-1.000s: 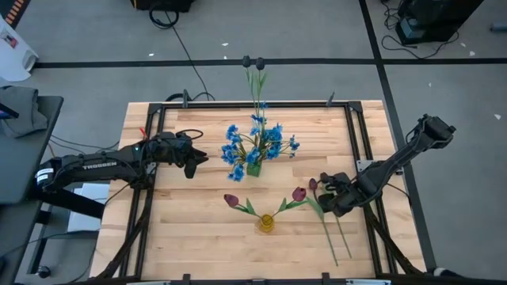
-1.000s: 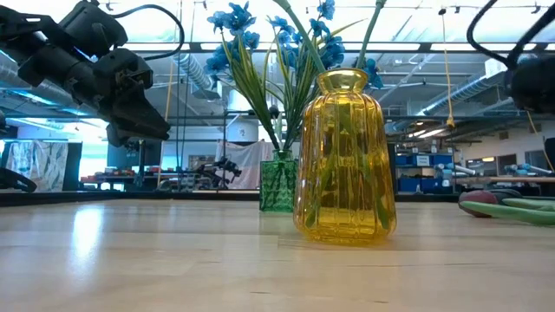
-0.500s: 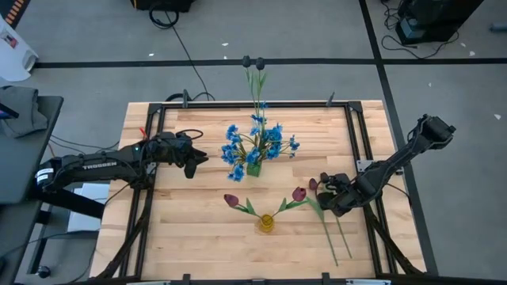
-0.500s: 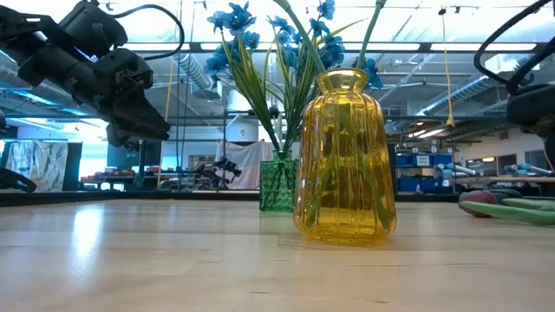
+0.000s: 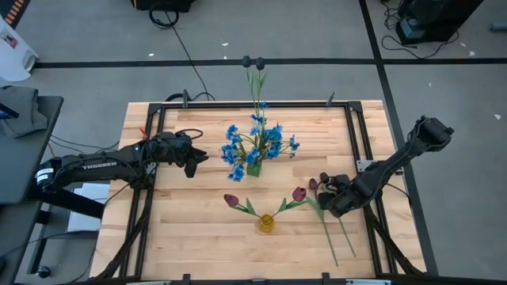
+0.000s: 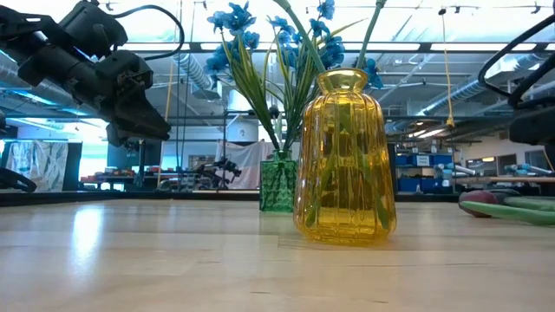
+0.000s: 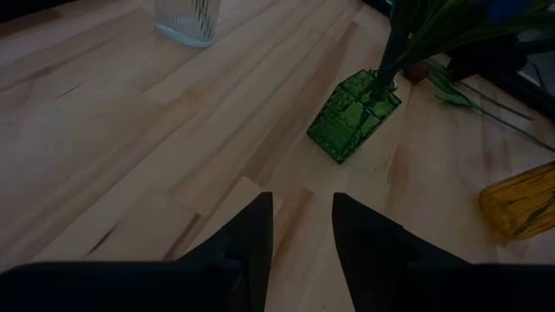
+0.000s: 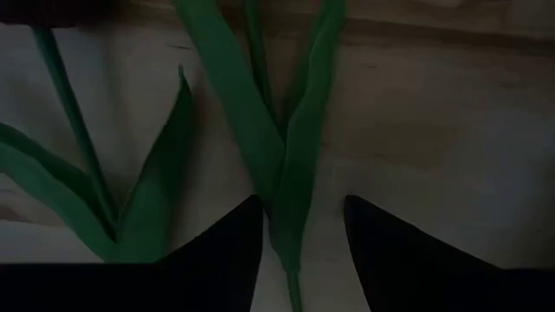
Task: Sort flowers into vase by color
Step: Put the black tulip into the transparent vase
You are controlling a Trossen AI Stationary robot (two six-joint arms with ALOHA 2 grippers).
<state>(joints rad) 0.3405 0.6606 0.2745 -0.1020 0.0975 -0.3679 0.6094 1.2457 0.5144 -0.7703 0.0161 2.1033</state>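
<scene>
Right gripper (image 8: 299, 238) low over wooden table (image 5: 182, 229), fingers parted astride green leafy stem of loose dark red tulip (image 8: 290, 152), stem between tips at twelve o'clock, no grip visible

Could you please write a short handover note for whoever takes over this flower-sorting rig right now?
Left pincer: hanging above the table beside the green vase, fingers slightly apart, holding nothing.
Right pincer: low over the loose red tulips lying on the table at the right, fingers open either side of a green stem and leaf, not yet gripping.
Done: the blue flowers stand in the green vase; two red tulips are in the yellow vase.
Left: grip and lift the loose tulips and put them in the yellow vase.
</scene>
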